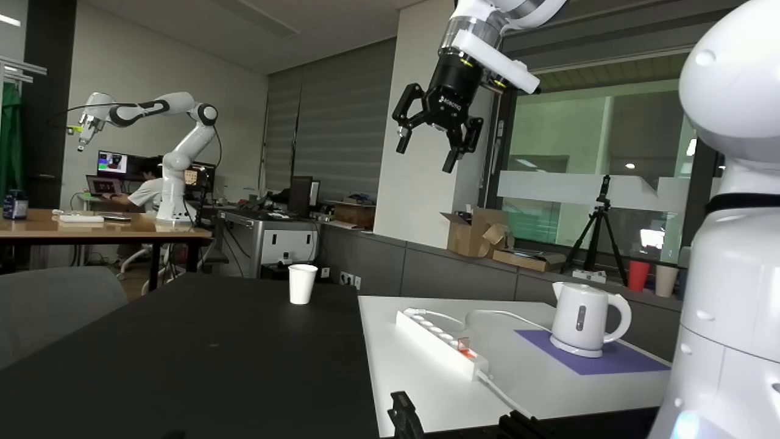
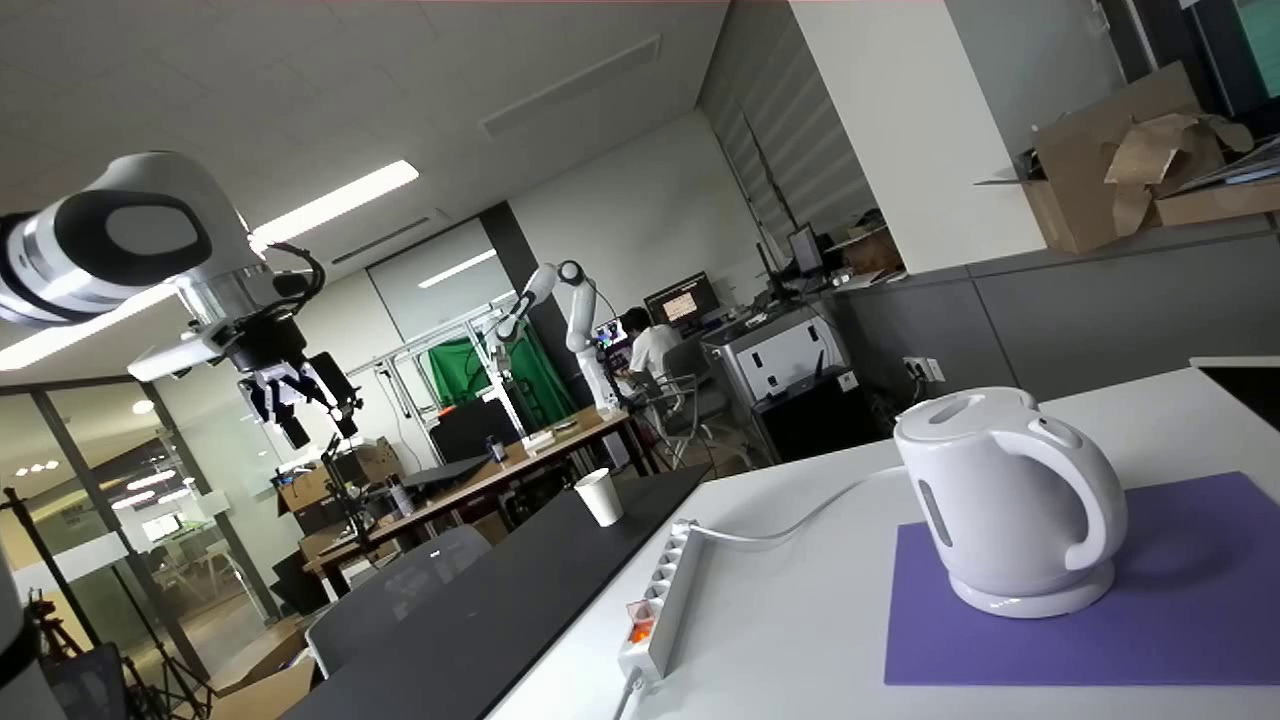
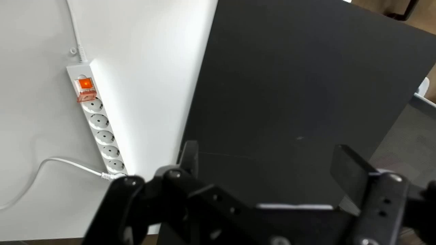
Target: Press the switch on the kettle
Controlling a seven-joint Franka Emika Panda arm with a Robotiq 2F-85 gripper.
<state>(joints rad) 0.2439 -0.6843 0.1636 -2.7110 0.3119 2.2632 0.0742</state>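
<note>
The white kettle (image 1: 579,314) stands upright on its round base on a purple mat (image 2: 1190,600) on the white table. It also shows in an exterior view (image 2: 990,500), with its loop handle toward the right. A small raised part (image 2: 1055,431) sits at the top of the handle; I cannot tell if it is the switch. My gripper (image 1: 426,152) is open and empty, high above the tables and well away from the kettle. It also shows in an exterior view (image 2: 320,428) and in the wrist view (image 3: 265,158). The kettle is out of the wrist view.
A white power strip (image 3: 98,129) with a lit orange switch lies on the white table (image 3: 156,85), its cord running toward the kettle. A white cup (image 1: 301,285) stands on the black table (image 1: 213,347). The arm's base (image 1: 725,341) is near the kettle.
</note>
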